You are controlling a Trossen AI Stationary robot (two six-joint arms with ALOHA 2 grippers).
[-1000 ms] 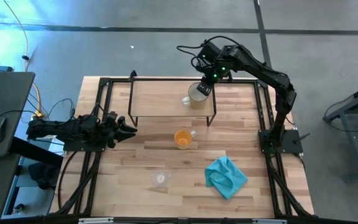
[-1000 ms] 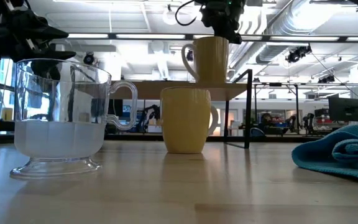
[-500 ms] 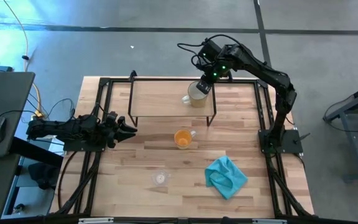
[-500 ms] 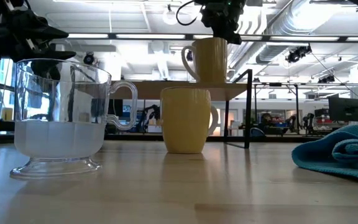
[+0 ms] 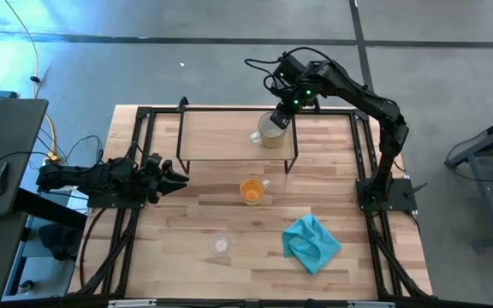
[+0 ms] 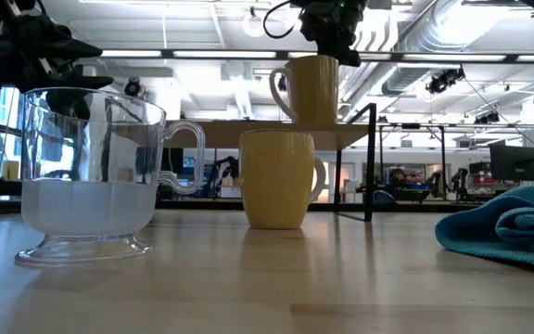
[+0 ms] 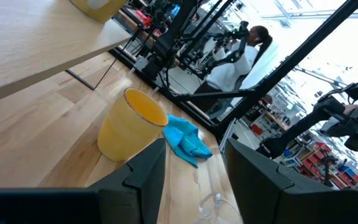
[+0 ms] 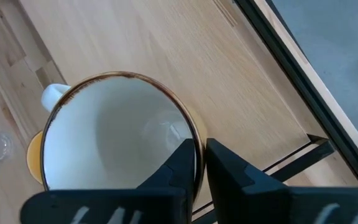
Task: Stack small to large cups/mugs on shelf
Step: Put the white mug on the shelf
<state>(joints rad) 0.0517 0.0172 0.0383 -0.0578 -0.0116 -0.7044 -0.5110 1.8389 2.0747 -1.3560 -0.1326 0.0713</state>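
Observation:
The cream-white mug (image 5: 270,131) stands upright at the right end of the shelf (image 5: 221,137), with my right gripper (image 5: 282,117) shut on its rim from above. In the low view the mug (image 6: 310,89) sits at the height of the shelf board (image 6: 221,133). The orange mug (image 5: 251,190) stands on the table in front of the shelf. The small clear glass cup (image 5: 221,245) stands nearer the table's front edge. My left gripper (image 5: 175,178) waits open and level at the table's left side, touching nothing. My right gripper pinches the cream-white mug's rim (image 8: 192,127) on the side away from the handle (image 8: 53,94), one finger inside (image 8: 180,167) and one outside (image 8: 230,174). The fingers slant down from the far right. The mug is upright, its base level with the shelf board; whether it rests there I cannot tell.
A teal-blue cloth (image 5: 312,242) lies crumpled on the table at the near right. The shelf's black wire legs (image 5: 295,156) stand just behind the orange mug. Black frame rails (image 5: 135,162) run along the table's left and right sides. The shelf's left part is bare board.

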